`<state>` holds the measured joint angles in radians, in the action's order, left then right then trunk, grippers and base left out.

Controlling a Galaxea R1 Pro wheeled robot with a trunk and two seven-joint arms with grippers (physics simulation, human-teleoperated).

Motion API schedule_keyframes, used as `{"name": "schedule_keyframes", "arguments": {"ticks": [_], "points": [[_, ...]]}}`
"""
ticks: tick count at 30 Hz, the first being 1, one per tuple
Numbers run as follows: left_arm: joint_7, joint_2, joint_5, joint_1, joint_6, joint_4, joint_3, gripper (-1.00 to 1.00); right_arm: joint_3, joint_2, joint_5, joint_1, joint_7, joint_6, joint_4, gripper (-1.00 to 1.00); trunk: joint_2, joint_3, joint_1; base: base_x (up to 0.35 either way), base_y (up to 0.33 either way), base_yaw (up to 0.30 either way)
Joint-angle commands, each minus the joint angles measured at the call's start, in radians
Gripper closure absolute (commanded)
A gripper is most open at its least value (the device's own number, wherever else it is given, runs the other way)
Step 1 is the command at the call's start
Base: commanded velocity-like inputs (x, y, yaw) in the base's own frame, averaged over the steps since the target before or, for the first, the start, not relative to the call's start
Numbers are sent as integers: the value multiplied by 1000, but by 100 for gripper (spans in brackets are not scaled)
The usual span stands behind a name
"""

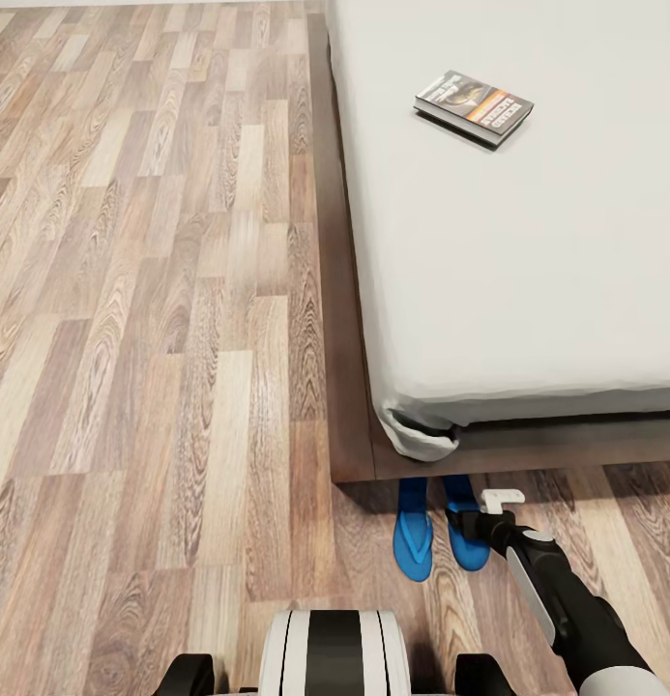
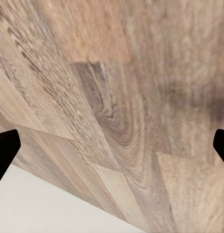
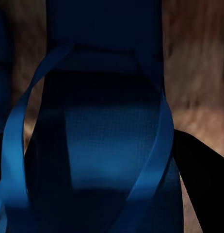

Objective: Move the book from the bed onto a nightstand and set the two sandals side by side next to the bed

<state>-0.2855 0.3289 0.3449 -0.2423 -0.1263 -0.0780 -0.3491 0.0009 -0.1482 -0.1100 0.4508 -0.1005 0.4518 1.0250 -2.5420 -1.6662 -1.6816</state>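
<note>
book (image 1: 475,106): lies flat on the mattress of the bed (image 1: 528,242), well away from the edge; thin, light, stiff enough to pinch at one edge.
sandals: left sandal (image 1: 413,535) and right sandal (image 1: 466,527) side by side on the floor (image 1: 151,319) at the bed's foot corner, heels under the frame.
right tool (image 1: 467,523): down at the right sandal; fingers either side of its strap (image 3: 158,160), clamped or not — cannot tell.
left tool (image 2: 112,145): fingers apart, nothing between, over bare planks.
handling: flat, light, flexible sole; strap is soft, so best taken by the sole edge.

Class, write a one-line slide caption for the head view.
Right tool reaches a blue sandal beside its mate at the bed corner; book on mattress.
</note>
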Motion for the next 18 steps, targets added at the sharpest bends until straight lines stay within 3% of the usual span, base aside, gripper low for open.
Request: {"name": "schedule_keyframes", "arguments": {"ticks": [1,18], "points": [[-3,0,9,0,-2,0,-9,-100,0,0,-9,0,0,5,1,100,0,0,0,0,0,0],[-3,1,8,0,-2,0,-10,-100,4,0,-10,0,2,-43,-18,100,0,0,0,0,0,0]]}}
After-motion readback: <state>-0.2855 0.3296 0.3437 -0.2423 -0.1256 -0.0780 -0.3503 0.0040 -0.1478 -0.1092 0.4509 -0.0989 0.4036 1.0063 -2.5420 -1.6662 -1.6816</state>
